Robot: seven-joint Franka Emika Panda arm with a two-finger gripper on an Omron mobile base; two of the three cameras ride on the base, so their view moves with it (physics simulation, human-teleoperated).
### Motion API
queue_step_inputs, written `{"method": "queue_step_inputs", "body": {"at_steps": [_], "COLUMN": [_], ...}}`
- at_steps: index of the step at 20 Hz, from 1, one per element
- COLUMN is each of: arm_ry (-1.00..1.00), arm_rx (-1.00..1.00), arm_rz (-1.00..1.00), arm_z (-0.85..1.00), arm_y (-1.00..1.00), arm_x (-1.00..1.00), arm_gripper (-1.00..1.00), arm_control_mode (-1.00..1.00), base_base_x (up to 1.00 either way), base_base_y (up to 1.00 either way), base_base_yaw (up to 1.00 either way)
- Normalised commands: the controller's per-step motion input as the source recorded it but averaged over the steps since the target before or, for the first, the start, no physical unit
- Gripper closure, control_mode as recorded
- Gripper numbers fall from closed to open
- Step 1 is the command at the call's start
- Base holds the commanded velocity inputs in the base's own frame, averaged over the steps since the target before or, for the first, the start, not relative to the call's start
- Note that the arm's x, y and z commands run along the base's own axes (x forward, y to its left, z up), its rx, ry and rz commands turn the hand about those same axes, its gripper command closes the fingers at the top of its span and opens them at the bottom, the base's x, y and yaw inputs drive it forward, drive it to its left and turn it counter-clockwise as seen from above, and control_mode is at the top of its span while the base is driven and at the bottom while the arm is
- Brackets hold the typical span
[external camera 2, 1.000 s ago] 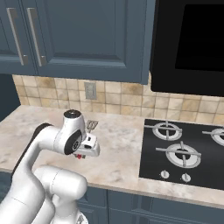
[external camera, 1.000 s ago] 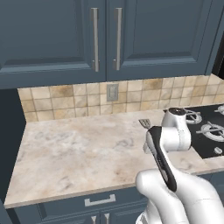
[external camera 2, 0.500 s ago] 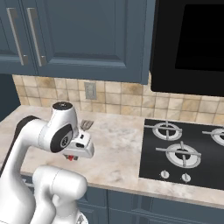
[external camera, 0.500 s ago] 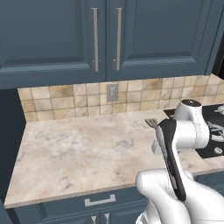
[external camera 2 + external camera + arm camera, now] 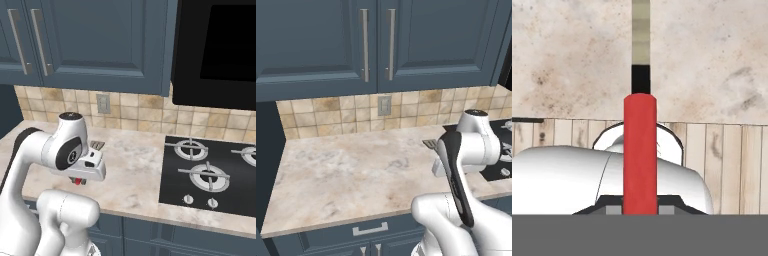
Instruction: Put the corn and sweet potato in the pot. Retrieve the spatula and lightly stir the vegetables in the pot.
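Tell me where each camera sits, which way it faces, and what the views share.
Left base view: behind-left, looking over the counter toward the cabinets; arm at lower right.
Right base view: behind-right, facing the stove; arm at lower left.
Hand view: on the hand, looking along the gripped spatula at the counter.
Shared: all show the spatula; its head shows past the arm in both base views.

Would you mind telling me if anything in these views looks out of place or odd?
Nothing looks spilled or damaged. The spatula is off the counter, its red handle clamped in the gripper, jaws shut on it, slotted head poking past the arm. The stove burners stand bare, with no pot on them.
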Motion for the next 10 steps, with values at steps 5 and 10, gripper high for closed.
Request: {"method": "queue_step_inputs", "body": {"at_steps": [5,10], "arm_ry": [0.0,0.0], "arm_rx": [0.0,0.0], "arm_rz": [0.0,0.0], "arm_z": [0.0,0.0], "arm_y": [0.0,0.0], "arm_x": [0.0,0.0], "arm_gripper": [1.0,1.0], "arm_control_mode": [-1.0,-1.0], "base_base_x": [0.0,0.0], "base_base_y": [0.0,0.0], "base_base_yaw": [0.0,0.0]}}
